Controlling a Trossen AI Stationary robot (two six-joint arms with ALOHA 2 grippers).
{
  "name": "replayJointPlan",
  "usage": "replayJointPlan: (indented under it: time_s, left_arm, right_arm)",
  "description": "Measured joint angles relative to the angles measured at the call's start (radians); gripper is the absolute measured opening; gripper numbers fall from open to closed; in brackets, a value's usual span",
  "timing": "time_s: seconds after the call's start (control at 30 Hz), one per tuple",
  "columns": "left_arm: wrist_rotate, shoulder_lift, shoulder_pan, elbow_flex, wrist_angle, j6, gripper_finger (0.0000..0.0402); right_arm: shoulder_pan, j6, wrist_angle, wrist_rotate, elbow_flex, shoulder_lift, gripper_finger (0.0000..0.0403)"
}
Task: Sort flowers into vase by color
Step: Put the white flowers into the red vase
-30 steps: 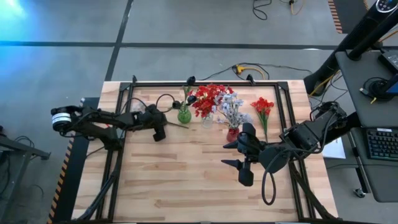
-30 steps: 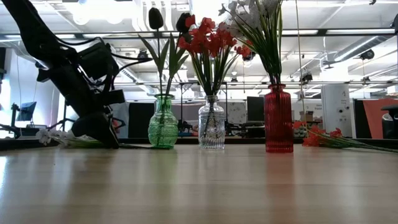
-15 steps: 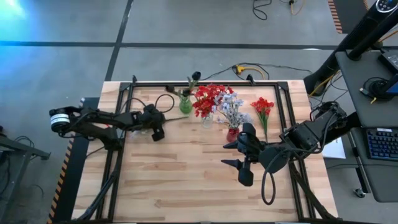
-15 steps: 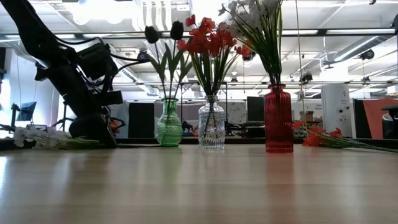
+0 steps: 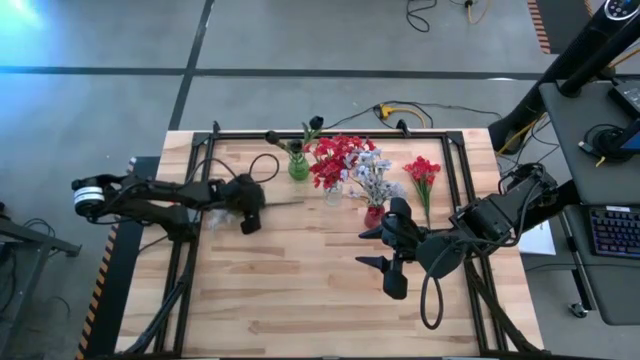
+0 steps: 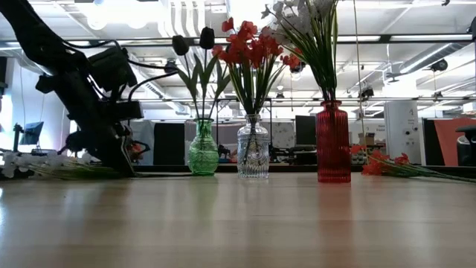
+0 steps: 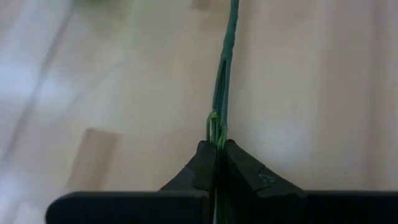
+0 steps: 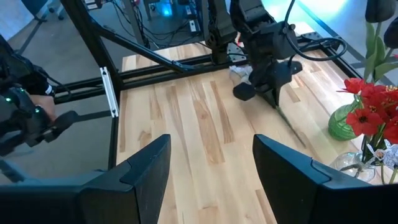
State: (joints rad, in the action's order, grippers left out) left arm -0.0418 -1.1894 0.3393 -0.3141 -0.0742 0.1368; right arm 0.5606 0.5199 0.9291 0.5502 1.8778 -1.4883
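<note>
- The bench (image 5: pixel 300 290), a wooden top with a black frame, is carrying three vases in a row near its 12 o'clock edge.
- The right arm is waiting over the bench's 3 o'clock half; the right gripper (image 5: pixel 384 264) is standing with its fingers spread apart and is holding nothing.
- The left arm is reaching in from 9 o'clock; the left gripper (image 5: pixel 250 218) is sitting low over the bench at about 10 o'clock from centre, its fingers (image 7: pixel 205 163) closing fully on a thin green stem (image 7: pixel 222 99).
- That stem is lying flat along the bench, pointing toward the vases; its pale white blossoms (image 6: pixel 30 162) are trailing behind the left gripper.
- The red vase (image 6: pixel 332 143) is holding the pale blue-white flowers (image 5: pixel 372 178).
- The clear vase (image 6: pixel 253 149) is holding the red flowers (image 5: pixel 333 158).
- The green vase (image 6: pixel 202 149) is holding two dark-budded stems (image 6: pixel 195 45).
- A loose red spray (image 5: pixel 422 175) is lying on the bench at the 3 o'clock side of the red vase.
</note>
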Motion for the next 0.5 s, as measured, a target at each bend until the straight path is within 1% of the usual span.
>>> replayJointPlan:
  time_s: [0.1,0.33,0.5]
  left_arm:
    - [0.027,0.012,-0.036,0.0,-0.002,0.0,0.0003]
    - [0.028,0.063,-0.153,-0.002,-0.021,0.003,0.0003]
    - [0.023,0.086,-0.243,-0.061,-0.043,-0.038,0.0002]
  right_arm:
    - [0.0,-0.011,0.0,0.0,0.0,0.0,0.0219]
    - [0.0,-0.024,0.0,0.0,0.0,0.0,0.0219]
    - [0.0,-0.049,0.0,0.0,0.0,0.0,0.0219]
